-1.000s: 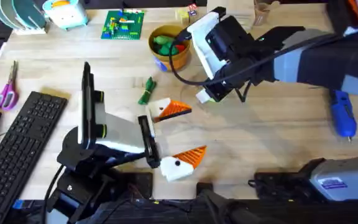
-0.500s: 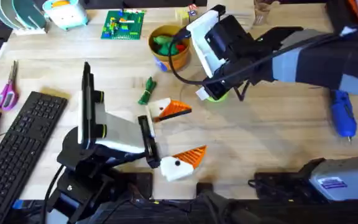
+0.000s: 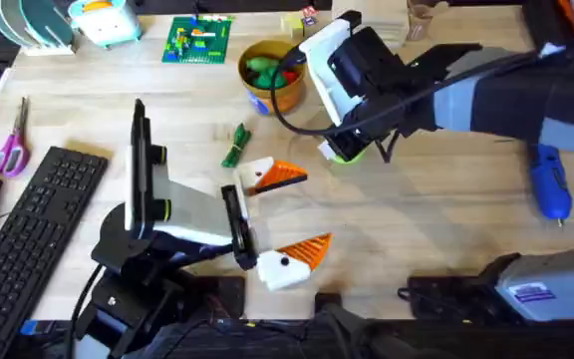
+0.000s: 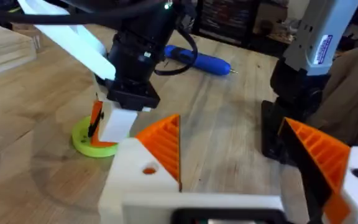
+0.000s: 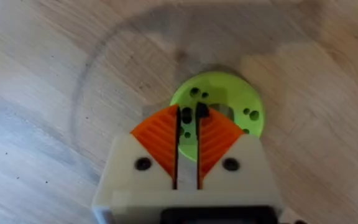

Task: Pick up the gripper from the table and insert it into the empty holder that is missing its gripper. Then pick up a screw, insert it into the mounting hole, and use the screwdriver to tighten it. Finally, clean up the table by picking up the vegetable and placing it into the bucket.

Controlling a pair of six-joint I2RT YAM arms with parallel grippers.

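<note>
Pale wood formed the counter (image 3: pixel 417 229), crowded along its far edge. Nearest the bases, the left end effector (image 3: pixel 285 219) lay low with its white bases and orange ribbed tips spread wide apart, empty; its own wrist view showed both tips mounted. Just beyond it lay the vegetable (image 3: pixel 235 148), slim and dark green, on bare wood between that end effector and the bucket (image 3: pixel 267 75). A black keyboard (image 3: pixel 33 214) sat at the near left, with pink-handled scissors (image 3: pixel 10 145) beyond it. To the right, the blue screwdriver (image 3: pixel 549 184) rested on the counter, well apart from both end effectors; the left wrist view caught it (image 4: pixel 197 59) lying behind the right arm. The right end effector (image 3: pixel 339 152) pointed down over a lime-green ring disc (image 3: pixel 345 153). From overhead its fingers were hard to read, but the right wrist view showed 2 orange tips (image 5: pixel 188 134) nearly together, only a thin slit between them, right over the disc (image 5: pixel 229 102); whether they pinched anything could not be told. Farthest back, the yellow-orange bucket held rounder green and red toy foods (image 3: pixel 267 70).
</note>
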